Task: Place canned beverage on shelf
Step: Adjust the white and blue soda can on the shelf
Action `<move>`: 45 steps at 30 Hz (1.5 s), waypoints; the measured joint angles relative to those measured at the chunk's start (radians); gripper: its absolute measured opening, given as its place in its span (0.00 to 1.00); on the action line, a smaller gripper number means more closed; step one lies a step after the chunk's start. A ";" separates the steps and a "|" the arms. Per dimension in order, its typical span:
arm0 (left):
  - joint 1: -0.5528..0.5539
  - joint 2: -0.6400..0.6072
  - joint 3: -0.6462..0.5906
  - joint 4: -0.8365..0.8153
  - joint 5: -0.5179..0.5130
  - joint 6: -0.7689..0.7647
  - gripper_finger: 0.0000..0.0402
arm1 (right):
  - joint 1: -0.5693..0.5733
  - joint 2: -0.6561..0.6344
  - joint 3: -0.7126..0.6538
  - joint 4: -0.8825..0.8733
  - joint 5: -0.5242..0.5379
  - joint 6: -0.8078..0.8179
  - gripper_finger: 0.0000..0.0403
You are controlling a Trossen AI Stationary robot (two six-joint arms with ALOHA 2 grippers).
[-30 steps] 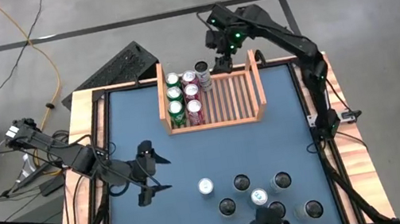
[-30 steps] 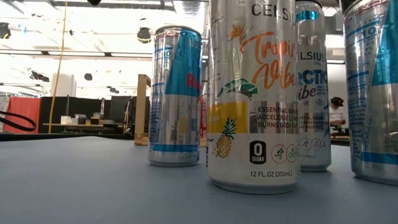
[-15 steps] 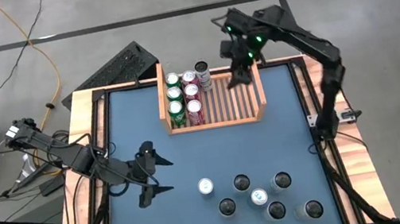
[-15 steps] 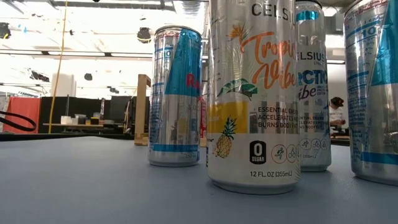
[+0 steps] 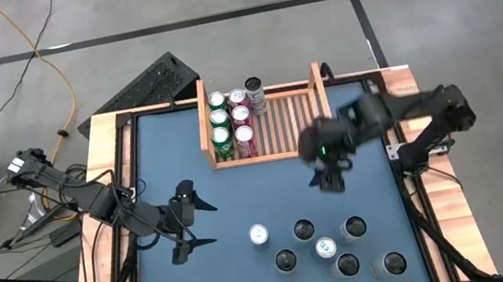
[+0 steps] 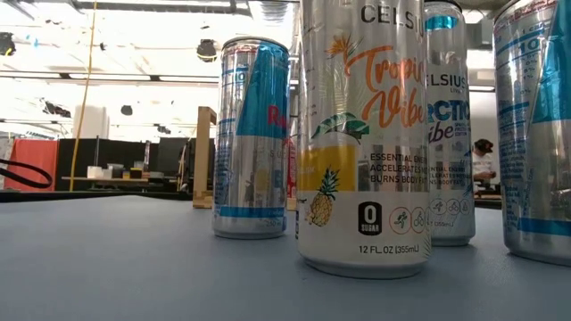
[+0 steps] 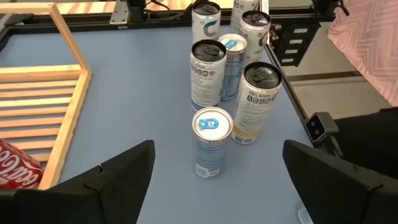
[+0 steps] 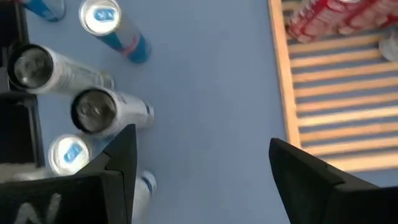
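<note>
High view | right tool [image 5: 329, 173] wide, empty, just off shelf [image 5: 324, 109] front wall | loose cans [image 5: 325, 248] beyond it | left tool [image 5: 192, 224] wide, empty, over tabletop [image 5: 240, 193]

My high camera looks straight down on the whole blue-topped desk [image 5: 240, 193]. My low camera sits at desk height, very near the tall aluminium drink cans [image 6: 364, 134], facing the room. Each wrist camera looks obliquely down, and both share those cans and the light-wood slatted shelf [image 7: 37, 99].
</note>
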 joint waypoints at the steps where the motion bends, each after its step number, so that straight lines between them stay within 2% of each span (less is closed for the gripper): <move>1: 0.000 0.003 0.000 0.001 0.000 0.000 0.85 | 0.034 0.001 -0.018 0.029 0.024 0.028 0.67; 5: -0.001 0.009 0.000 0.007 0.001 0.000 0.85 | 0.131 0.032 -0.071 0.148 0.074 0.060 0.67; 7: -0.001 0.009 0.000 0.019 0.000 0.000 0.85 | 0.158 0.048 -0.080 0.154 0.171 0.026 0.67; 10: -0.001 0.009 0.000 0.027 -0.011 0.001 0.85 | 0.146 0.063 -0.077 0.160 0.337 -0.083 0.67; 13: -0.001 0.009 0.000 0.034 -0.014 -0.002 0.85 | 0.076 0.053 -0.077 0.195 0.408 -0.197 0.67; 19: -0.001 0.009 0.000 0.043 -0.036 -0.032 0.85 | -0.140 0.033 -0.075 0.350 0.381 -0.441 0.67; 21: -0.001 0.009 0.000 0.044 -0.037 -0.038 0.85 | -0.231 0.034 -0.075 0.384 0.316 -0.514 0.67; 25: -0.001 0.009 0.000 0.044 -0.043 -0.039 0.85 | -0.420 0.044 -0.093 0.518 0.118 -0.608 0.67; 32: -0.001 0.009 0.000 0.040 -0.056 -0.026 0.85 | -0.661 0.091 -0.173 0.816 0.003 -0.640 0.67; 36: -0.001 0.009 0.000 0.034 -0.094 -0.018 0.85 | -0.720 0.170 -0.169 0.938 -0.047 -0.642 0.67; 45: 0.002 0.009 0.000 0.026 -0.119 -0.024 0.85 | -0.772 0.341 -0.065 0.919 -0.058 -0.607 0.67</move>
